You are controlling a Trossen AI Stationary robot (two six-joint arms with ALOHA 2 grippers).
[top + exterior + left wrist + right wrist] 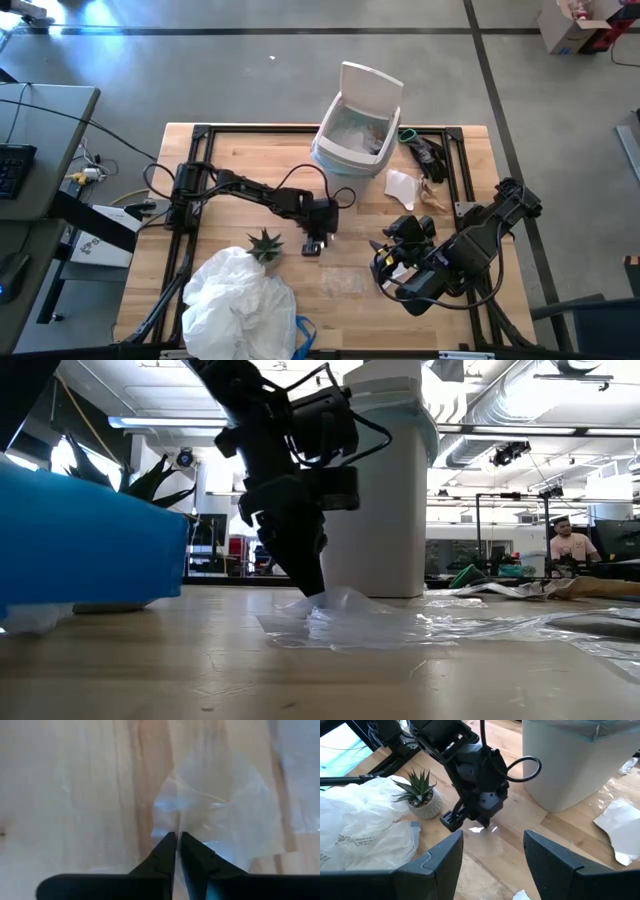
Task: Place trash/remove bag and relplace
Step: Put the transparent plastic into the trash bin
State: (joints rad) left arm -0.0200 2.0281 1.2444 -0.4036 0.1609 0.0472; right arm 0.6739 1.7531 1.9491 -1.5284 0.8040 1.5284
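A clear crinkled plastic wrapper (342, 281) lies on the wooden table near its middle; it also shows in the low view (400, 625). My left gripper (318, 246) is down on the wrapper's edge and shut on it. My right gripper (493, 847) hangs open above the table's right part, holding nothing. The white bin (356, 120) stands at the far edge with its flap lid up, a light-blue bag (565, 727) lining its rim. White paper trash (403, 187) and brown paper trash (433, 198) lie to its right. My left gripper pinches a raised crease of the clear wrapper (178, 820) between its two fingertips. The fingers (312, 575) come from above, slanting steeply down. The rest of the wrapper (430, 628) lies spread on the table.
A small green spiky plant in a pot (265, 245) stands just left of my left gripper. A big white plastic bag (238, 300) is heaped at the near left, with something blue (303, 335) beside it. A dark object (426, 152) lies right of the bin. A person (570, 542) sits far behind.
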